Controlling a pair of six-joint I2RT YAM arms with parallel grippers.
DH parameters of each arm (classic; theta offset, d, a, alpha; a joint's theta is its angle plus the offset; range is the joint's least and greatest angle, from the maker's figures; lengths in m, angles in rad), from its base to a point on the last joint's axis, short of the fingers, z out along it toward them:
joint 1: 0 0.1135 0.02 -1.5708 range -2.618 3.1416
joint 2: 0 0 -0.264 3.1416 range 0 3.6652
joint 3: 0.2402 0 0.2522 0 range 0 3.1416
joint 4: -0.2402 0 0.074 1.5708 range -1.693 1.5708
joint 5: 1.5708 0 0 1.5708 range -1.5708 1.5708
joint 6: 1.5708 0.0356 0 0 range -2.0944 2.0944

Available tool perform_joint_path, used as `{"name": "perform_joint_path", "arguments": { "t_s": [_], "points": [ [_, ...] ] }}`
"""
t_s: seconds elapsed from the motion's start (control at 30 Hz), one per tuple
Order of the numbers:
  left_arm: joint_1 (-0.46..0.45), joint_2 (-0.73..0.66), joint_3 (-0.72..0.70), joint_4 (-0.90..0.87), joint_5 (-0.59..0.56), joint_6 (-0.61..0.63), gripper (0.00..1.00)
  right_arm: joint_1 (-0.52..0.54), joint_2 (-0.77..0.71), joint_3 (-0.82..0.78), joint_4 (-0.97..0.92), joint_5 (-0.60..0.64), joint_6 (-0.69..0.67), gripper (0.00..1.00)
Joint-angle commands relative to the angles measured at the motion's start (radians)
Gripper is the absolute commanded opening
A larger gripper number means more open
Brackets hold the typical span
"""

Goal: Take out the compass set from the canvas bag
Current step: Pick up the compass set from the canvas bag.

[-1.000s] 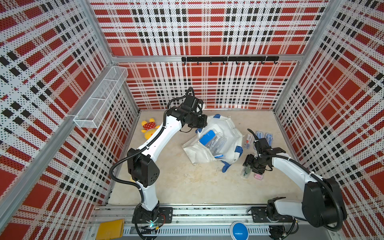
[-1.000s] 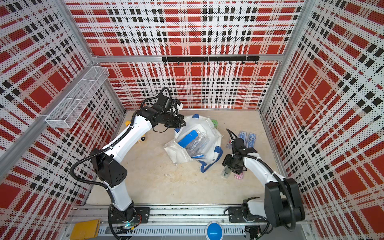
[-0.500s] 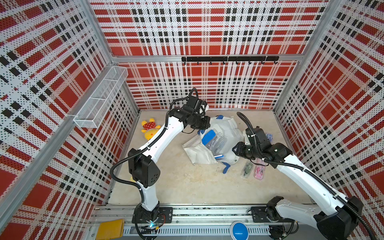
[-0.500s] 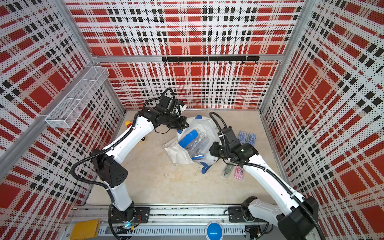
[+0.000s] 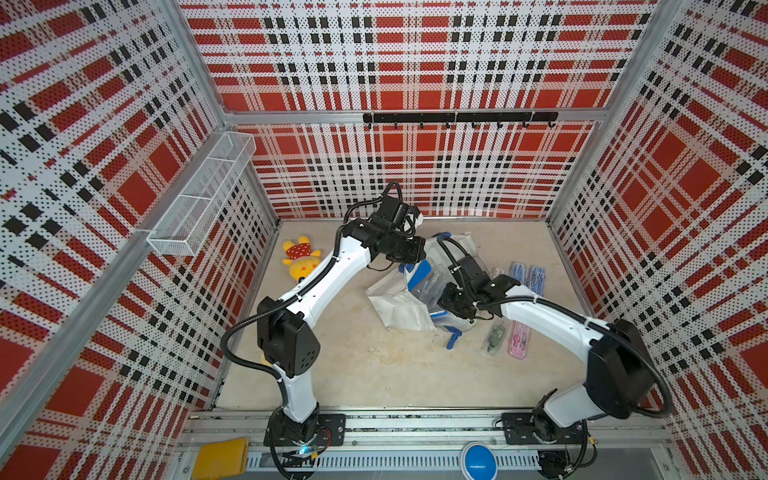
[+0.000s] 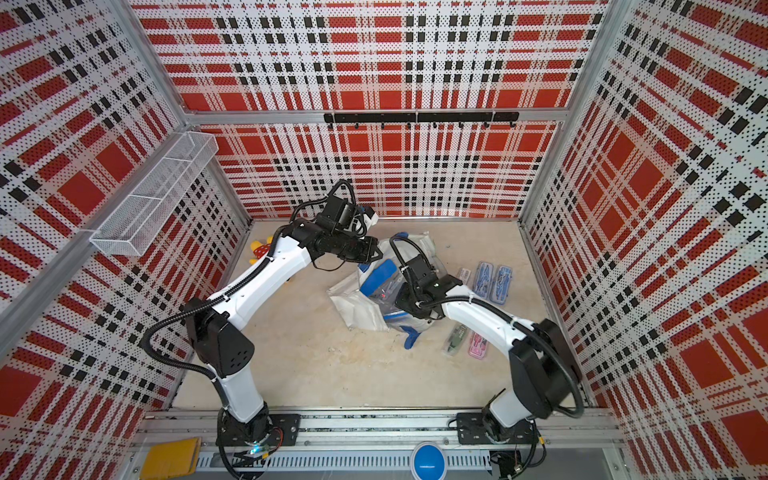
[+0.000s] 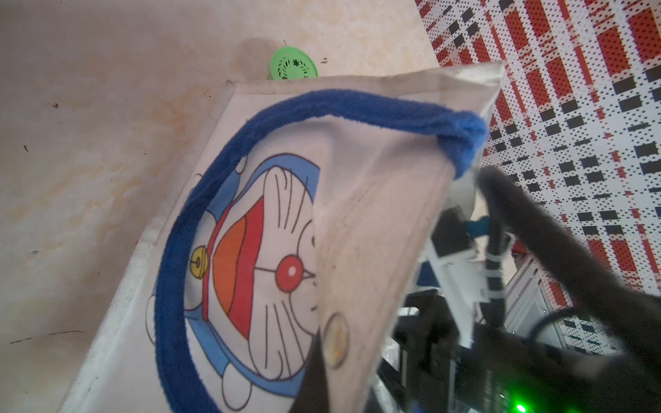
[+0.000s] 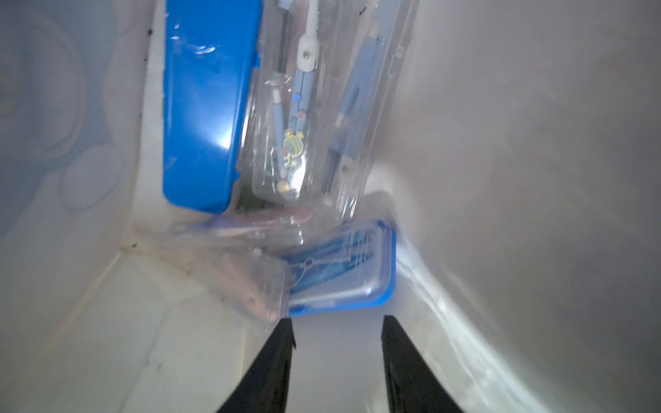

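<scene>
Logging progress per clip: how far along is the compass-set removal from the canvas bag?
Done: a green case, a pink case and two blue cases lie on the table beside the canvas bag. In hand: the left gripper pinches the bag's edge up; the right gripper is inside, fingers apart, empty, just short of a blue-rimmed case. Left: grasping it and lifting it out; a clear case also sits inside.

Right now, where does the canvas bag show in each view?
Both top views: canvas bag near the centre.
Left wrist: fills the middle, cat print showing.
Right wrist: seen from inside, white walls filling the frame.
Shared landmark: blue case inside it, top and right-wrist views.
</scene>
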Motion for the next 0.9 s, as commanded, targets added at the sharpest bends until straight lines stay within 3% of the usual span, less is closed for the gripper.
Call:
{"name": "perform_joint_path", "arguments": {
  "t_s": [0.0,0.37,0.6,0.87],
  "points": [
    [-0.018,-0.077,-0.019,0.081,0.046,-0.012,0.00,0.001,0.079,0.072,0.044,0.068,0.084,0.48],
    [-0.040,-0.123,-0.101,0.122,0.047,-0.028,0.00,-0.044,0.220,0.081,0.125,0.092,0.135,0.66],
    [-0.043,-0.146,-0.145,0.138,0.060,-0.034,0.00,-0.082,0.260,0.037,0.280,0.030,0.178,0.67],
    [-0.043,-0.163,-0.173,0.151,0.067,-0.045,0.00,-0.095,0.313,0.052,0.268,0.021,0.210,0.63]
  ]
}}
